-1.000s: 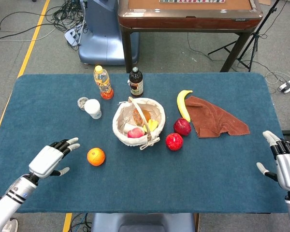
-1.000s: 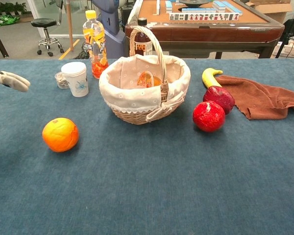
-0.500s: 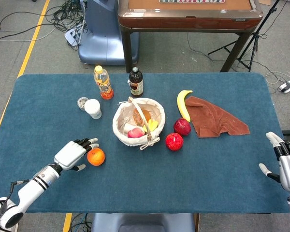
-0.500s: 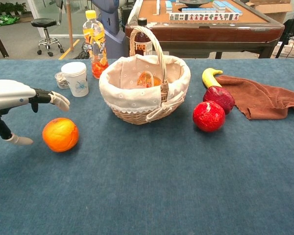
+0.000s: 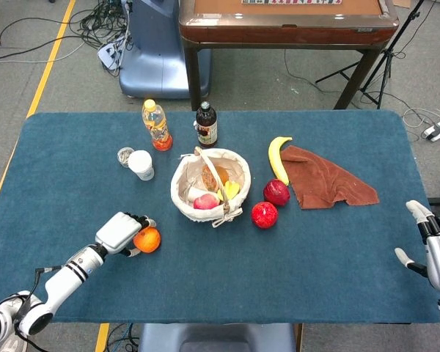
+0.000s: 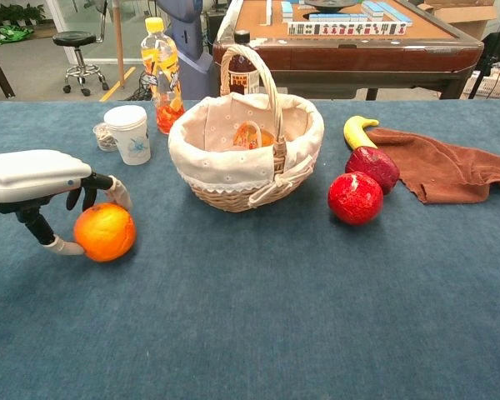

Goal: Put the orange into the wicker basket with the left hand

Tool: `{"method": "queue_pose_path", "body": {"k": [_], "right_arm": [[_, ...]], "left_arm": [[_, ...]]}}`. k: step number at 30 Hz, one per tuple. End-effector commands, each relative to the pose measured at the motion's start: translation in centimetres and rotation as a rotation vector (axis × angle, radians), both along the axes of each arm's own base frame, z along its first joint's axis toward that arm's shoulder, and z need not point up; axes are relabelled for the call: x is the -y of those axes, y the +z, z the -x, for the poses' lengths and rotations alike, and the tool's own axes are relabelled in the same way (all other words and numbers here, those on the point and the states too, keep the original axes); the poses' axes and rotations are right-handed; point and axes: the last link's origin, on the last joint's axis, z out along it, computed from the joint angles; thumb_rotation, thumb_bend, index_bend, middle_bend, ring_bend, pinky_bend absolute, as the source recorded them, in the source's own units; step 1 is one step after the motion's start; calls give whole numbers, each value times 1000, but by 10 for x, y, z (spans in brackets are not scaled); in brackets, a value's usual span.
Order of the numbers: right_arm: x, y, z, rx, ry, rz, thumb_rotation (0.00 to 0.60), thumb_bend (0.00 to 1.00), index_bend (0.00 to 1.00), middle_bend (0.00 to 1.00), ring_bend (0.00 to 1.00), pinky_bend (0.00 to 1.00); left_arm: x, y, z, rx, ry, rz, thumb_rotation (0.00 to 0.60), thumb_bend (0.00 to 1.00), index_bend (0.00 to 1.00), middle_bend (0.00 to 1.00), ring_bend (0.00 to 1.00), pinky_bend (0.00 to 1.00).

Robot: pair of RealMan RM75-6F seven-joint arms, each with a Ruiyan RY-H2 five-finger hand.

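Note:
The orange [image 5: 148, 240] [image 6: 105, 232] lies on the blue table left of the wicker basket [image 5: 187, 179] [image 6: 202, 146]. My left hand [image 5: 122, 233] [image 6: 35, 178] has come onto it from the left. Its fingers [image 6: 117, 194] curl over the orange's top and far side, and the thumb [image 6: 61, 247] presses its lower left. The orange still rests on the table. The basket is lined with white cloth and holds several fruits. My right hand [image 5: 436, 257] hangs at the table's right edge, fingers apart and holding nothing; the chest view does not show it.
A white cup [image 5: 141, 164] and a small jar [image 5: 125, 155] stand behind the orange, with an orange drink bottle [image 5: 156, 125] and a dark bottle [image 5: 206, 125] further back. Two red fruits [image 5: 264, 215] [image 5: 276, 192], a banana [image 5: 278, 158] and a brown cloth [image 5: 326, 178] lie right of the basket.
My left hand has moved right across the table to the orange and curled its fingers around it. The orange has shifted very slightly. The right hand has barely moved.

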Motion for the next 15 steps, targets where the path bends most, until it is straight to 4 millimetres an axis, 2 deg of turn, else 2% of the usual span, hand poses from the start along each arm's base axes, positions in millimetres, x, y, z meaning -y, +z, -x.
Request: {"method": "queue_pose_path", "body": {"k": [1, 3, 7, 15], "right_arm": [[0, 0, 0, 0, 0, -1, 600, 145, 136, 185, 202, 313], [0, 0, 0, -1, -1, 0, 600, 145, 136, 185, 202, 314], [0, 0, 0, 1, -1, 0, 600, 146, 136, 185, 202, 313], [2, -2, 2, 0, -5, -7, 600, 146, 136, 185, 202, 314]], "left_arm": [[-3, 0, -2, 50, -4, -28, 600, 241, 469, 539, 534, 513], [-3, 4, -4, 89, -6, -49, 600, 241, 497, 582, 561, 526], [-3, 16, -9, 153, 5, -69, 600, 241, 500, 586, 563, 531], [-19, 61, -34, 337, 37, -173, 600, 241, 493, 586, 555, 538]]}}
